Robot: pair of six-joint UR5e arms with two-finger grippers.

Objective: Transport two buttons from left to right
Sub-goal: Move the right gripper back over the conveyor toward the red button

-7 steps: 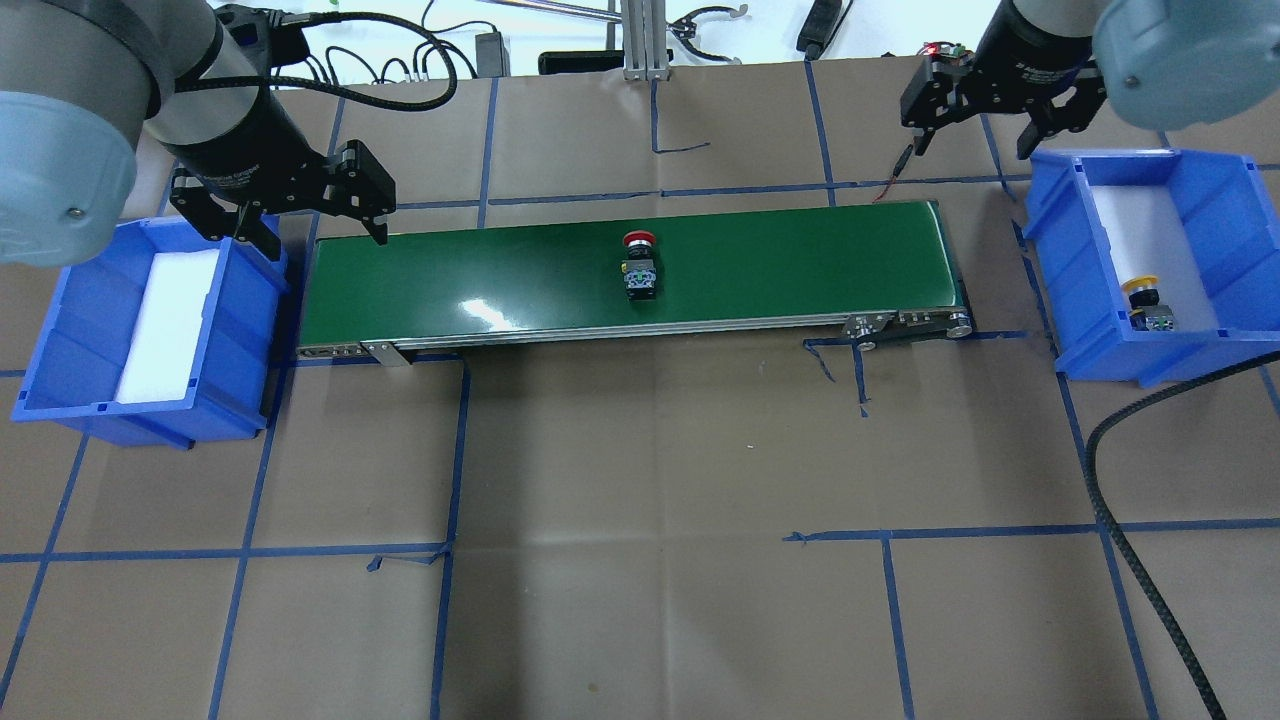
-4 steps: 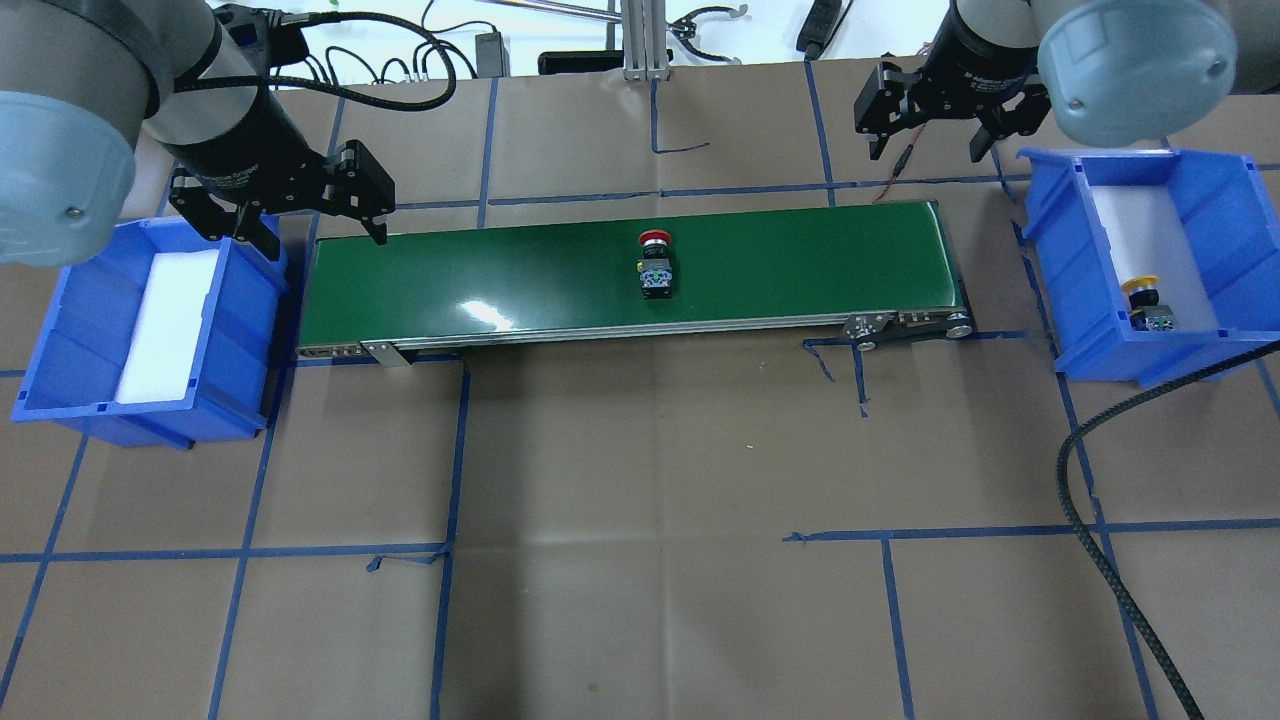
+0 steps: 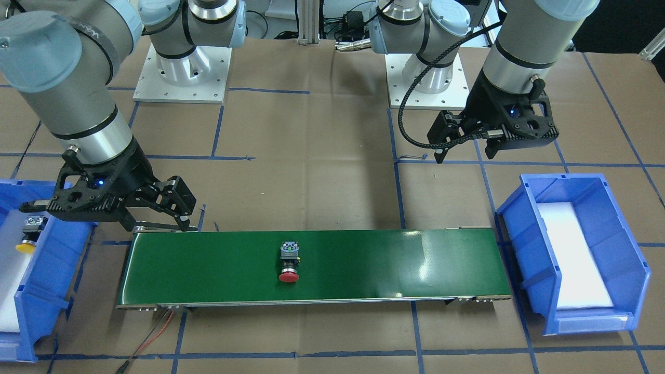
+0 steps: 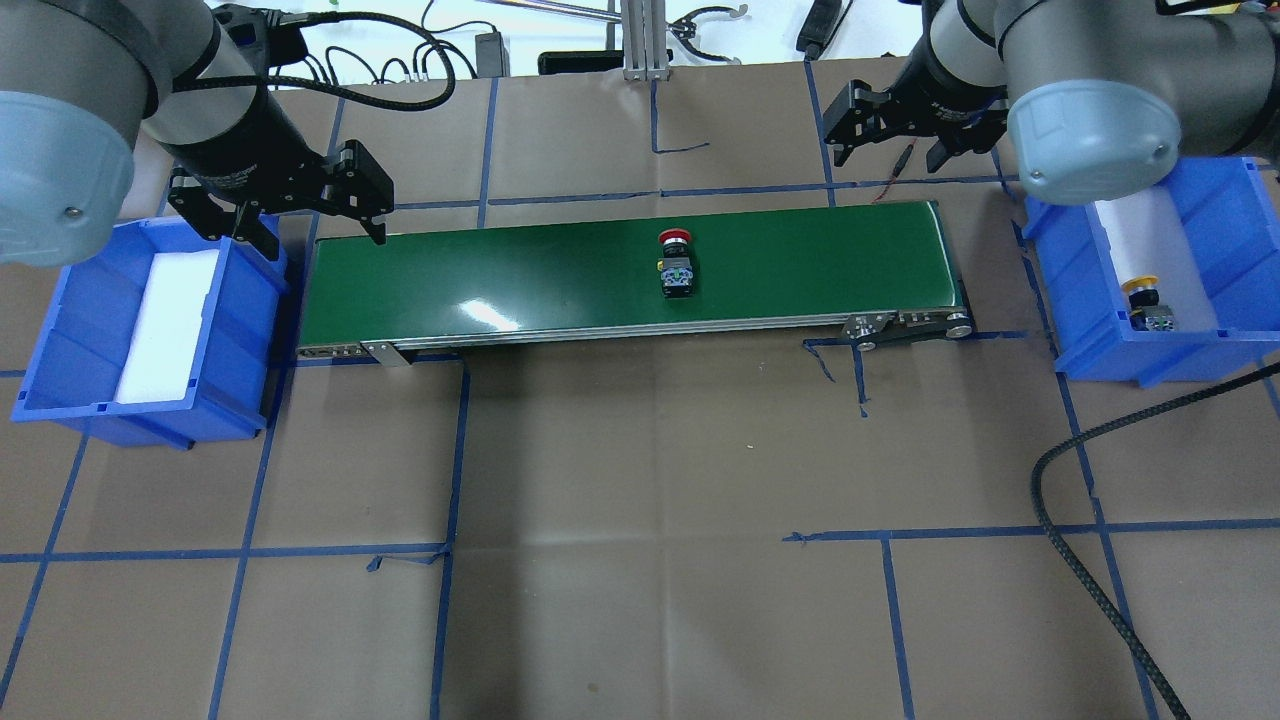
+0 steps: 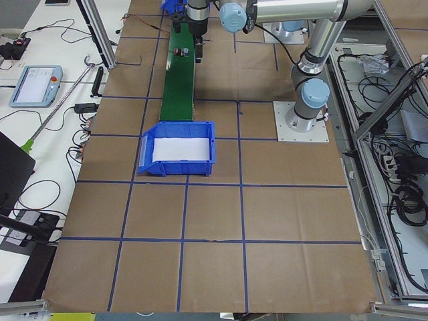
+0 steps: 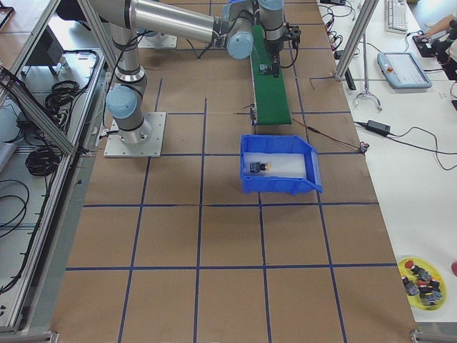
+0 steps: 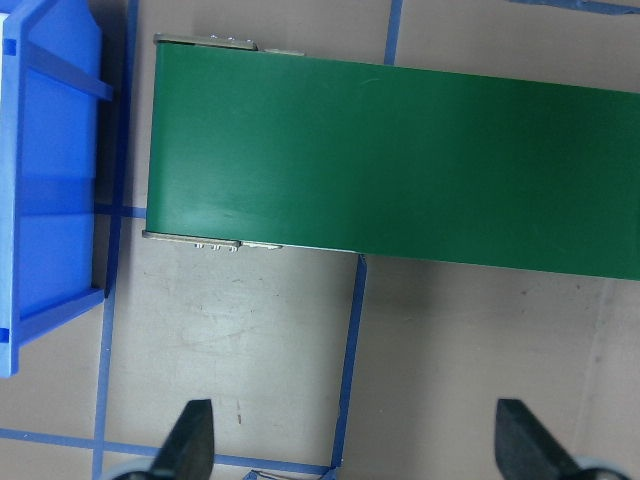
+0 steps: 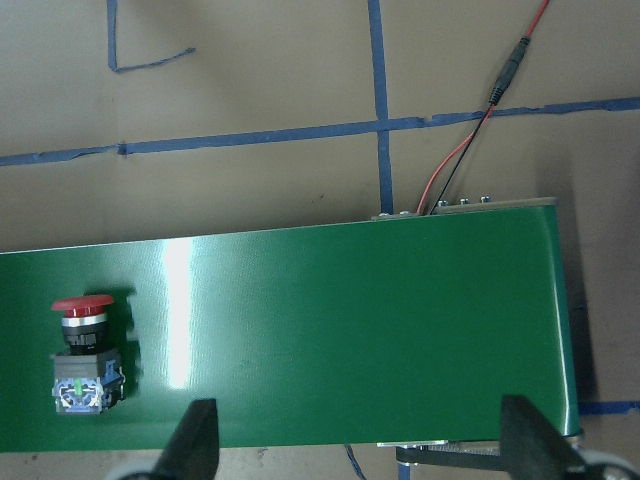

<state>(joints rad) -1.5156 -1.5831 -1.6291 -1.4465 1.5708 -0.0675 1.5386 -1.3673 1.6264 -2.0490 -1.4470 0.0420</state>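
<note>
Now the red button (image 4: pixel 676 262) lies on its side about midway along the green belt (image 4: pixel 500 275), a little toward its right end, with its cap pointing at the belt's far edge. The yellow button (image 4: pixel 1144 298) already sits in the blue bin (image 4: pixel 1235 230) just off the belt's right end. The right gripper (image 4: pixel 890 152) hangs high over the belt's right end, jaws spread wide and empty, and the left gripper (image 4: pixel 320 235) hangs likewise agape over the belt's left end. The step in hand looks to be the right arm's pick of the red one. It is best to come straight down with the jaws straddling the black body, not the rounded cap, which would likely slip, and to allow for drift if the belt is running. The belt is smooth and glossy, laid on a table (image 4: pixel 650 480) papered brown with blue tape lines (image 4: pixel 455 450). A second blue bin (image 4: pixel 90 330) stands off the belt's left end, and a white desk (image 4: pixel 760 30) runs beyond its far edge.
</note>
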